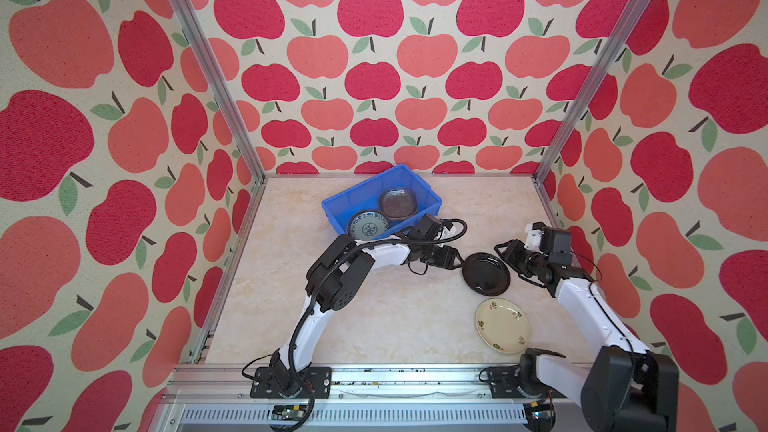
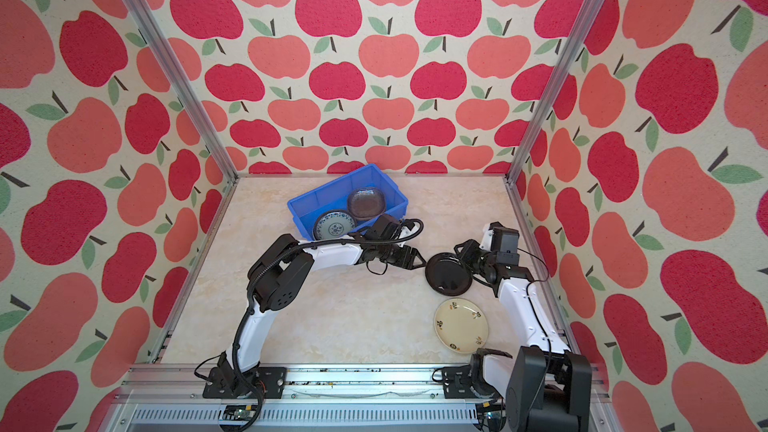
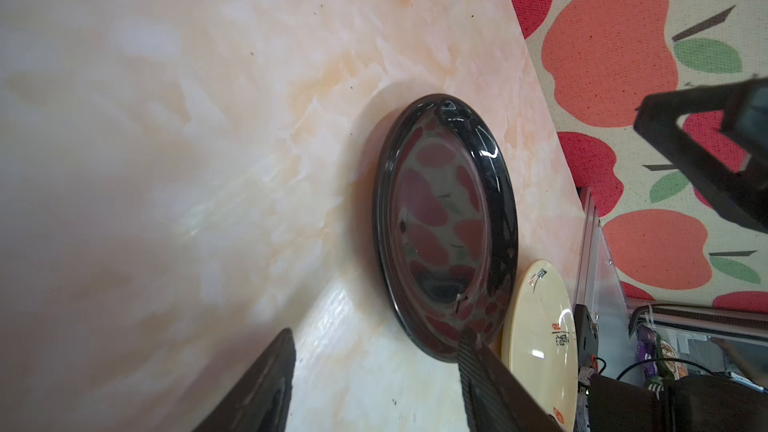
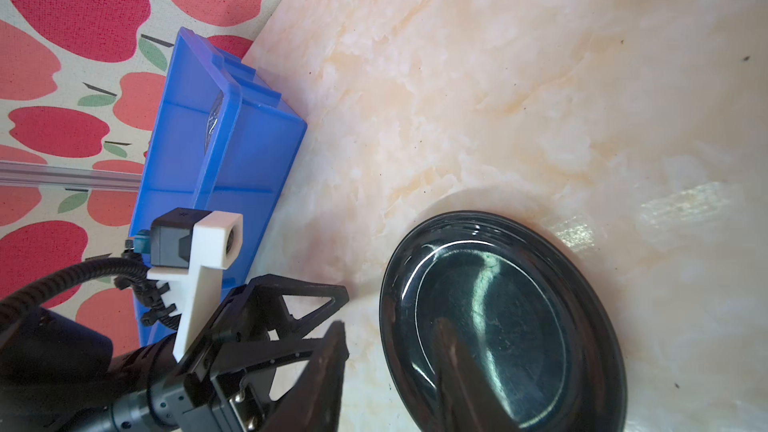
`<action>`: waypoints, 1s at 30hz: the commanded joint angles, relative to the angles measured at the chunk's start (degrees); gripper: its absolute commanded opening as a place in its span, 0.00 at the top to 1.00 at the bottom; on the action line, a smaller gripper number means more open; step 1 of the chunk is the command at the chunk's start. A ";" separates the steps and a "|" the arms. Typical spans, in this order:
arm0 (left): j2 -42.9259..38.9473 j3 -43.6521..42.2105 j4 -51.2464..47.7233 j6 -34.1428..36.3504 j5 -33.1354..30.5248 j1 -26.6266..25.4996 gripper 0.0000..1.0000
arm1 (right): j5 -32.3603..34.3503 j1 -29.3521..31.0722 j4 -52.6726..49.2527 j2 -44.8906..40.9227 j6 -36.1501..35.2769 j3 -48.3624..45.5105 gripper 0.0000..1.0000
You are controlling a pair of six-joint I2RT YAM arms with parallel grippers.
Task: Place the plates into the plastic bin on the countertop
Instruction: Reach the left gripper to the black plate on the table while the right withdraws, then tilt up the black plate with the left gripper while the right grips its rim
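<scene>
1. Countertop: flat, glossy, cream marble pattern with tan veins. Aluminium rails run along its edges.
2. Bin: bright blue plastic, rectangular, with a rolled rim and a ribbed outer wall. It stands at far centre, turned at an angle.
3. 2 plates lie inside the bin.
   - Teal plate: round, with a blue-and-white pattern, at the near-left end.
   - Glass plate: rounded-square, smoky, textured, at the far-right end.
   - They lie edge to edge; whether they overlap cannot be told.
4. Black plate: round, glossy, with a raised rim; its surface mirrors the apple walls. It is on the countertop right of centre, outside the bin.
5. Cream plate: round, glossy, with small dark and red marks near the rim. It is on the countertop just beside the black plate, on its near side, also outside the bin.
6. Left gripper: low, at the black plate's left rim.
   - The jaws are parted with bare countertop between them, and nothing is grasped.
   - The fingers are black triangular frames with ribbed pads.
   - 1 tip is at the plate's rim; contact cannot be told.
7. Right gripper: at the black plate's far-right rim in both top views. In the left wrist view its visible finger stands apart from the plate. Whether its jaws are parted or closed cannot be told.
</scene>
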 commanded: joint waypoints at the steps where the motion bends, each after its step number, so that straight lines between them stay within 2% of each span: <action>1: 2.54 3.29 -1.12 -2.20 1.34 -1.01 0.40 | -1.30 -0.33 2.18 -1.15 1.70 -1.44 0.62; 12: 8.32 9.72 -6.58 -4.32 0.96 -1.78 0.58 | -1.26 -0.33 3.15 -3.99 1.30 -2.72 0.62; 21: 13.00 15.72 -11.52 -4.61 2.66 -2.37 0.61 | -1.99 -0.37 5.17 -4.35 1.74 -4.53 0.62; 30: 13.72 16.77 -12.80 -4.77 2.19 -2.39 0.79 | -2.06 -0.36 6.38 -3.75 2.02 -4.52 0.62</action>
